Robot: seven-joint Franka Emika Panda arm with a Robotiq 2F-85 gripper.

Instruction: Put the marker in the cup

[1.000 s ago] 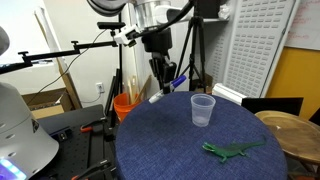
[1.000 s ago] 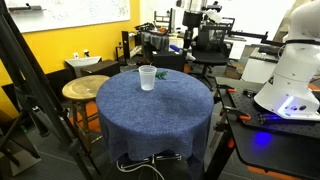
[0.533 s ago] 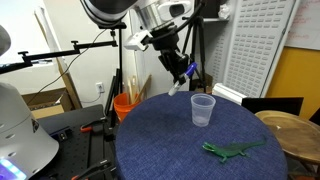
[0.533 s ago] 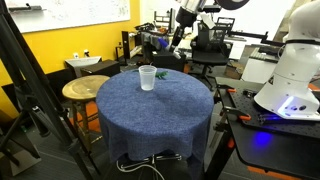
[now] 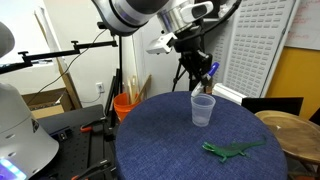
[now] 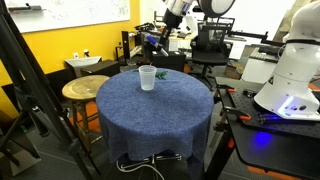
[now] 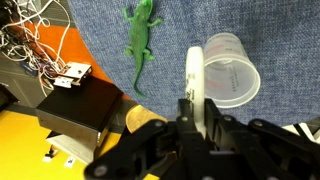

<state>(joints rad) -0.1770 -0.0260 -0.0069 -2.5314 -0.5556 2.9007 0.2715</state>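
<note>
Swung over from the table's edge, the gripper [image 5: 204, 78] hangs just above the cup [image 5: 203, 110], clamped on the marker [image 5: 211, 71]. The wrist view shows the marker's white barrel against the cup's rim. A green lizard [image 7: 140, 45] lies apart, beyond the fingers; nothing stands between.

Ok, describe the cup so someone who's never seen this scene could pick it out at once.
Find the round table draped in blue cloth. The cup stands upright on it, apart from the green toy lizard. It is small, whitish and translucent, tapering from a wider rim, unlike the larger orange bucket off the table.
</note>
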